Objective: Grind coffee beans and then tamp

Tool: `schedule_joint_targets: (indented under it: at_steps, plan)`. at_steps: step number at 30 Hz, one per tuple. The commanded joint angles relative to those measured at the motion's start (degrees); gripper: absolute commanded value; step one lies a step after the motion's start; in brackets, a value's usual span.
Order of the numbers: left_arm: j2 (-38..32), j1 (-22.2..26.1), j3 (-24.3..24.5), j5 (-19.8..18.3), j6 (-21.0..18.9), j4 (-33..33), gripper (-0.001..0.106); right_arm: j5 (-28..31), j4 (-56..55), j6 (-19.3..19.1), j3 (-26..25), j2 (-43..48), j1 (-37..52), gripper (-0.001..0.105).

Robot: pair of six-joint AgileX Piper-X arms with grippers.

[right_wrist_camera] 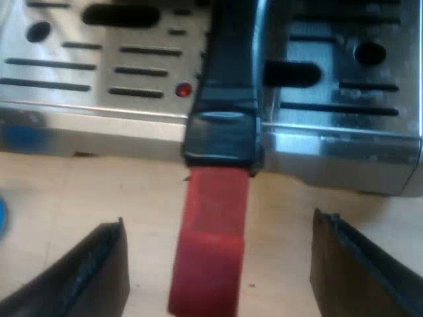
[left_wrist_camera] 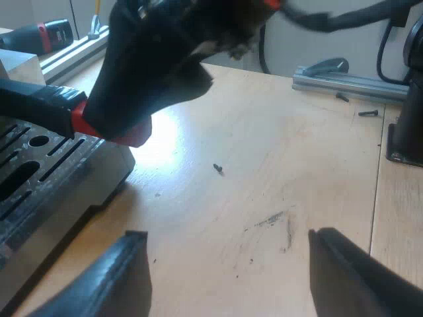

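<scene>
Holder handle [right_wrist_camera: 231,79]: dark moulded grip, square-shouldered, ending in a flat red tip [right_wrist_camera: 208,244]; it projected over the slotted drip tray [right_wrist_camera: 99,72], its basket end hidden. Right gripper [right_wrist_camera: 218,224]: fingers spread wide, flanking the red tip, touching nothing. Left gripper [left_wrist_camera: 229,232]: likewise spread, empty, over the table [left_wrist_camera: 277,152]. Risks, as we judged them: closing on the smooth red tip rather than the grip could let the fingers slip under a twist; an off-centre close would shove the handle sideways. Materials: tray of brushed, reflective steel; handle matte plastic; table pale scuffed wood carrying several loose screws [left_wrist_camera: 217,168].
</scene>
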State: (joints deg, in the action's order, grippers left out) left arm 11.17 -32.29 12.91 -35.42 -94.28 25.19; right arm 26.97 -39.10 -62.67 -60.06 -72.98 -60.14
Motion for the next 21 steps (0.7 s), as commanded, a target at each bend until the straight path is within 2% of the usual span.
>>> schedule_joint_targets:
  at_steps: [1,15,21]
  plan:
    - [0.03,-0.2,0.27,-0.31,-0.14,-1.09,0.056,-1.71,-0.63,0.02,-0.45,-0.62,1.57,0.06]
    - [0.03,-0.2,0.27,-0.31,-0.14,-1.09,0.056,-3.56,5.97,-5.63,-0.24,-6.82,2.83,0.06]
    - [0.03,-0.2,0.27,-0.31,-0.14,-1.09,0.056,-4.52,8.19,-5.63,1.51,-7.32,4.0,0.06]
